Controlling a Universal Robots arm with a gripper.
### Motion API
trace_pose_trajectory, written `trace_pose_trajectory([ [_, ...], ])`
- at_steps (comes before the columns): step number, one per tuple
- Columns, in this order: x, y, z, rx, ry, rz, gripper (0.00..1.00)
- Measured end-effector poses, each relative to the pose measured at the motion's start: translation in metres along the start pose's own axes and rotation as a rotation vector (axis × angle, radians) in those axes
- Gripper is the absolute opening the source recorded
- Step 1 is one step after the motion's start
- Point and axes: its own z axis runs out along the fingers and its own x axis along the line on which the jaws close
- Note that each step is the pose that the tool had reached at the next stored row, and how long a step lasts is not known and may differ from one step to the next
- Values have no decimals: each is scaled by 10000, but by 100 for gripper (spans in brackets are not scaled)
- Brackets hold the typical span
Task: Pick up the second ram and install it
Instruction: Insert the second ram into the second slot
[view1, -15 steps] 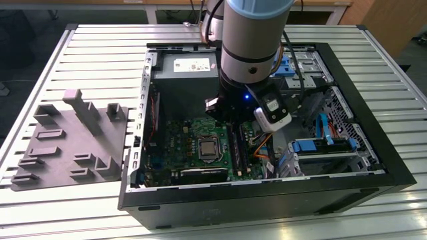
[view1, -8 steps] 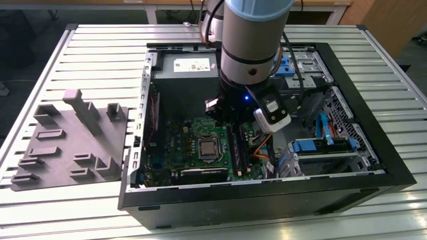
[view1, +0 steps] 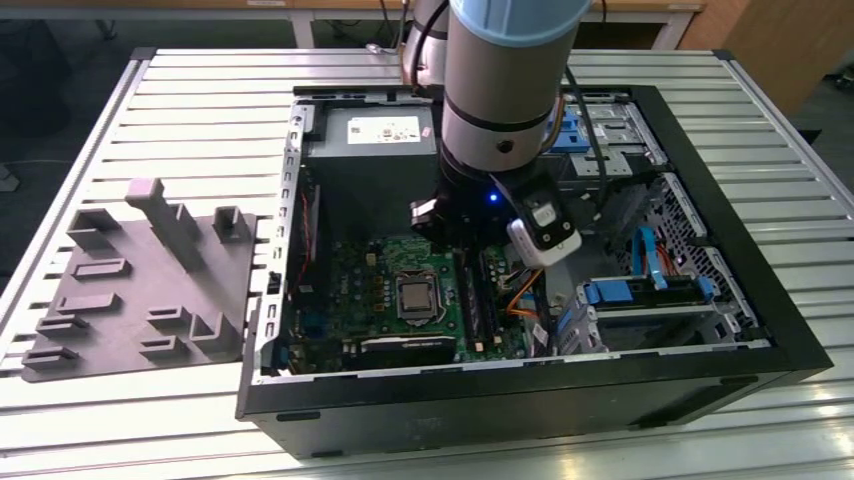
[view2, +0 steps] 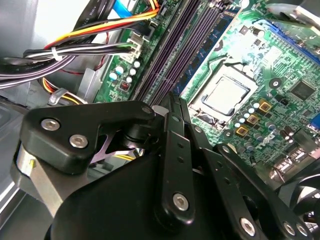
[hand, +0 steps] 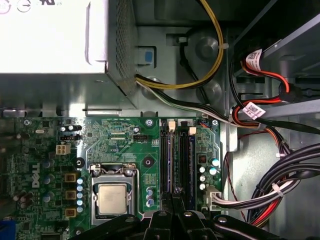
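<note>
Green motherboard (view1: 358, 272) in an open computer case (view1: 534, 385).

Exterior view: the arm reaches into the case and the gripper (view1: 458, 240) is low over the memory slots beside the processor (view1: 416, 297). A grey moulded holder (view1: 134, 290) lies on the table at the exterior view's left, close beside the case, with no stick in it.

Second wrist view: jaws drawn narrow, the gripper (view2: 171, 100) tips together over the dark slot row. A blue board edge, taken for the second ram (view2: 216, 37), stands in a slot. By that, pick-up looks done and seating is far along. Whether the latches are home, I cannot tell.

First wrist view: the slots (hand: 177, 155) run away from the gripper (hand: 177, 192). The bundled cables (hand: 280, 175) lie beside the board, clear of the slots.
</note>
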Motion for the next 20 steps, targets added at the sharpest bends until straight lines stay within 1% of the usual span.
trace_pose_trajectory([
  [15,-11,-3,59,1,0,0,12],
  [20,-20,-3,69,2,0,-2,12],
])
